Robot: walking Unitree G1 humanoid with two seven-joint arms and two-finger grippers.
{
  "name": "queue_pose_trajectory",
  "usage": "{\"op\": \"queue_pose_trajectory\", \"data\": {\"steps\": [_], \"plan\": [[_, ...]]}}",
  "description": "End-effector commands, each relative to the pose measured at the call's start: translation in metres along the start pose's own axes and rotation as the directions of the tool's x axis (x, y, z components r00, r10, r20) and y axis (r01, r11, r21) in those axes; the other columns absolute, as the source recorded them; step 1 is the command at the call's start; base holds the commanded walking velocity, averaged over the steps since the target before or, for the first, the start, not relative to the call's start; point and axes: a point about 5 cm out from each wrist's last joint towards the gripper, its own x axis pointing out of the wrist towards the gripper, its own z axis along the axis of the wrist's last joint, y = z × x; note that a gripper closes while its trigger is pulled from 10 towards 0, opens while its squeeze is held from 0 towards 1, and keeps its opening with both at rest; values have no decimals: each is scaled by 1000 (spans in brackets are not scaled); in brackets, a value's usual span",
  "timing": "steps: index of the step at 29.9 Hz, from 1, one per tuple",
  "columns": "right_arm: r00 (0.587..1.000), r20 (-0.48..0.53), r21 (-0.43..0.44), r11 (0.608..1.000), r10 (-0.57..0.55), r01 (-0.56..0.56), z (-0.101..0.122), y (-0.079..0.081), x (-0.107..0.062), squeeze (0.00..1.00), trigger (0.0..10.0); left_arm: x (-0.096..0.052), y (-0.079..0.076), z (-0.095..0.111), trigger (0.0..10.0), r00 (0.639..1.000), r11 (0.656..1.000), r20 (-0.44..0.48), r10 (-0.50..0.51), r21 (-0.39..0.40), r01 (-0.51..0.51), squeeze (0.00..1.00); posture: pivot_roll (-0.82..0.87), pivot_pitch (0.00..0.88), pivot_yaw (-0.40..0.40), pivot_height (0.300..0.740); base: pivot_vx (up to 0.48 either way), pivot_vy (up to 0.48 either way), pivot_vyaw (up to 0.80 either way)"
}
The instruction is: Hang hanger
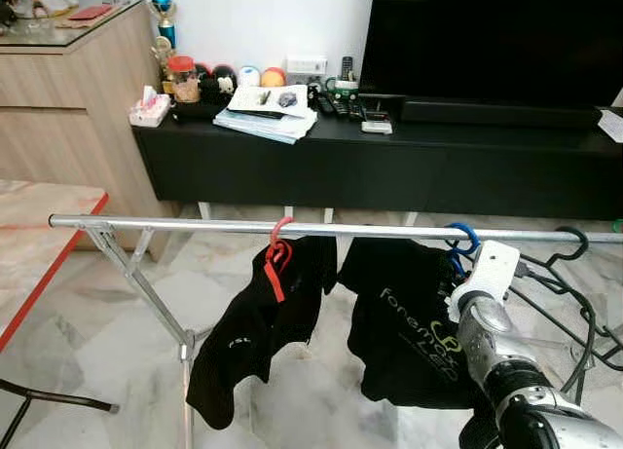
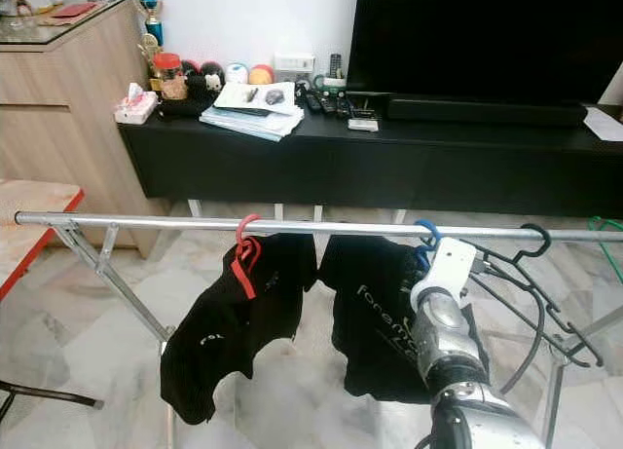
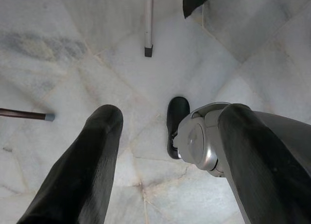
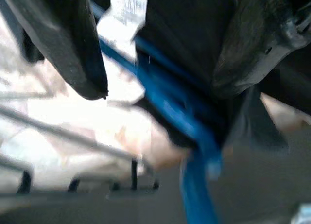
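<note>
A silver rail [image 1: 195, 224] crosses the view. On it hangs a red hanger [image 1: 278, 244] with a black garment [image 1: 255, 327]. Further right, a blue hanger [image 1: 461, 240] carries a black printed t-shirt [image 1: 404, 318]. My right arm [image 1: 487, 274] is raised to the blue hanger's hook. In the right wrist view the right gripper [image 4: 160, 88] is open, with the blue hanger [image 4: 189, 122] and black cloth running between its fingers. The left gripper [image 3: 170, 112] hangs low, open, over the marble floor.
An empty black hanger hangs near the rail's right end. Behind stands a black TV console [image 1: 389, 162] with papers and remotes, and a wooden cabinet [image 1: 58, 108] to the left. A red-edged table [image 1: 39, 244] is at near left. Rack legs [image 1: 146, 293] slant to the floor.
</note>
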Motion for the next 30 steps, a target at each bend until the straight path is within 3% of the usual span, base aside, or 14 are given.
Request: {"op": "queue_pose_trajectory", "data": {"steps": [1, 7, 24, 27, 29, 30], "plan": [[998, -65, -6, 1000, 13, -13, -7, 0, 0, 0, 10000, -2, 3, -7, 10000, 1000, 1000, -29, 5, 0, -6, 0, 145, 47, -28, 740, 0, 0, 0], [989, -143, 85, 996, 50, -38, -17, 4, -1, 0, 10000, -2, 3, -7, 10000, 1000, 1000, -31, 6, -1, -6, 0, 151, 44, -29, 740, 0, 0, 0], [995, -78, 180, 983, 56, -41, -7, 3, 0, 0, 10000, -2, 4, -6, 10000, 1000, 1000, -31, 7, 6, -7, 0, 154, 50, -24, 740, 0, 0, 0], [995, -75, 248, 968, 60, -40, -7, 4, 0, 0, 10000, -2, 4, -6, 10000, 999, 1000, -32, 9, 7, -9, 0, 155, 49, -23, 740, 0, 0, 0], [990, -85, 367, 927, 116, -78, -9, 13, 0, 0, 10000, -2, 4, -6, 10000, 999, 1000, -32, 8, 9, -8, 0, 158, 50, -21, 740, 0, 0, 0], [990, -85, 367, 927, 116, -78, -9, 13, 0, 0, 10000, -2, 4, -6, 10000, 999, 1000, -32, 8, 9, -8, 0, 158, 50, -21, 740, 0, 0, 0]]}}
